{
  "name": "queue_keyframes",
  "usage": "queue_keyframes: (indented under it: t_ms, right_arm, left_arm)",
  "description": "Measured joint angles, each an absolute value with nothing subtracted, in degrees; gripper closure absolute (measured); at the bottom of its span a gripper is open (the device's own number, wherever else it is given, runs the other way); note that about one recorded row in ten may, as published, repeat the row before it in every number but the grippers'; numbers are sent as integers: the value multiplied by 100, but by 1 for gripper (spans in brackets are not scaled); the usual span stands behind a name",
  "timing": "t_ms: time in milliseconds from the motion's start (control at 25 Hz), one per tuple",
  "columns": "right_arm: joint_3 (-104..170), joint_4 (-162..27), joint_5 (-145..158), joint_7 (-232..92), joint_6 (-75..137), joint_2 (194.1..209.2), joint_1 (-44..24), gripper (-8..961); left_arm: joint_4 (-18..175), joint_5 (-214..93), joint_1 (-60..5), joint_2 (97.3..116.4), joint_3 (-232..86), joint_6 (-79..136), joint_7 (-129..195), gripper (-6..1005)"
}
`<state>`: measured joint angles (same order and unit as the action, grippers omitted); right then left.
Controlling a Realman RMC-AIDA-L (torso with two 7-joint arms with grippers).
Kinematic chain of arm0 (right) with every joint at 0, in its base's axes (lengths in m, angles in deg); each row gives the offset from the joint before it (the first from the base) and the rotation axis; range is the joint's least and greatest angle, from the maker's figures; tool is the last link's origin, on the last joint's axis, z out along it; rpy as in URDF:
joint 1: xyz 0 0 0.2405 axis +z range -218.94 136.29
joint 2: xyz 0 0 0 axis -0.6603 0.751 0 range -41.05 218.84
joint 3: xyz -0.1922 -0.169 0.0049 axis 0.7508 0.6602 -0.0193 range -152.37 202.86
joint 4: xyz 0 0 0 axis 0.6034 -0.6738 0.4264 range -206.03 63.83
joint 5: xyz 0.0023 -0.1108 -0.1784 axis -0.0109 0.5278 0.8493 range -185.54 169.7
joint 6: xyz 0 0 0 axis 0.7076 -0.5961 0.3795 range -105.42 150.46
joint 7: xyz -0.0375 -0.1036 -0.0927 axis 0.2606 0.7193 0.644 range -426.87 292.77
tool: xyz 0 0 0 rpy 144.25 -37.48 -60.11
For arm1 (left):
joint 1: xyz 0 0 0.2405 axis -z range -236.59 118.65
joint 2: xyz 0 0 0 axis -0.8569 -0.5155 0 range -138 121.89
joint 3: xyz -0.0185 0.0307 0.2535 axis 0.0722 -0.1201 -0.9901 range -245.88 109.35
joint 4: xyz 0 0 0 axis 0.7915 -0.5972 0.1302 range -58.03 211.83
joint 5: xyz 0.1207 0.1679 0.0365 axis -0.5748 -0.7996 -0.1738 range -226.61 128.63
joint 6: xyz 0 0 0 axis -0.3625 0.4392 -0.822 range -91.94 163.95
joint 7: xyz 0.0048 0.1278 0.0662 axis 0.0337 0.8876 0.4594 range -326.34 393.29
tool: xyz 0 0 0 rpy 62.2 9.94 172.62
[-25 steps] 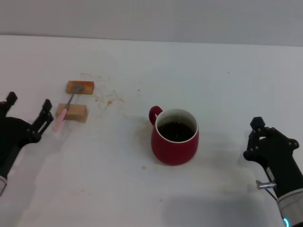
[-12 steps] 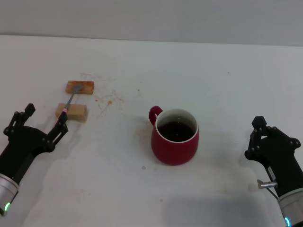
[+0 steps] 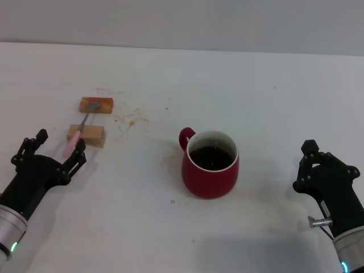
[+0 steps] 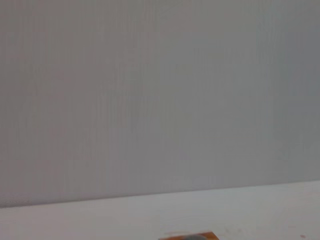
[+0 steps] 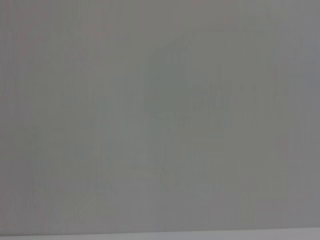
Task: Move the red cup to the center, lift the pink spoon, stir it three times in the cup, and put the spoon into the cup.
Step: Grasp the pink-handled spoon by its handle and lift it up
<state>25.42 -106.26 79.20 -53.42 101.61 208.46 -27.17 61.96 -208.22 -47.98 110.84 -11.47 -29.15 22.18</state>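
The red cup point(image 3: 210, 165), with dark liquid inside and its handle to the left, stands at the middle of the white table point(image 3: 239, 96). The pink spoon point(image 3: 79, 130) lies across two tan blocks, its grey bowl on the far block point(image 3: 96, 105) and its pink handle end past the near block point(image 3: 87, 135). My left gripper point(image 3: 60, 143) is open and low over the table, its fingertips on either side of the pink handle end. My right gripper point(image 3: 302, 166) is open and empty, to the right of the cup and apart from it.
Brownish stains point(image 3: 129, 120) mark the table between the blocks and the cup. The left wrist view shows the grey wall and a sliver of a tan block point(image 4: 192, 236). The right wrist view shows the grey wall and a thin strip of the white table.
My left gripper has moved from the table's left edge toward the spoon's handle end, staying open. The cup, the spoon and my right arm have hardly moved.
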Motion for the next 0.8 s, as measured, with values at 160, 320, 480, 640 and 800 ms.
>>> queue_keyframes:
  t_ms: [160, 320, 480, 640, 800]
  right_arm:
    - [2528, -10624, 7919, -5342, 10162, 20838, -2718, 954]
    - [2525, -10600, 7923, -5342, 10162, 20836, -2712, 954]
    - [2524, -10575, 7926, -5342, 10163, 20834, -2709, 954]
    - [2524, -10573, 7927, -5342, 10169, 20834, -2708, 954]
    - [2524, -10563, 7927, -5342, 10200, 20834, -2715, 954]
  left_arm:
    - [6196, -20817, -4764, 11094, -1216, -2782, 2219, 148]
    - [6196, -20814, -4744, 11095, -1279, -2711, 2218, 150]
    - [6197, -20814, -4724, 11095, -1285, -2650, 2219, 152]
    - [6196, -20814, -4702, 11095, -1285, -2630, 2220, 154]
    - [6196, -20827, -4671, 11095, -1283, -2604, 2222, 156]
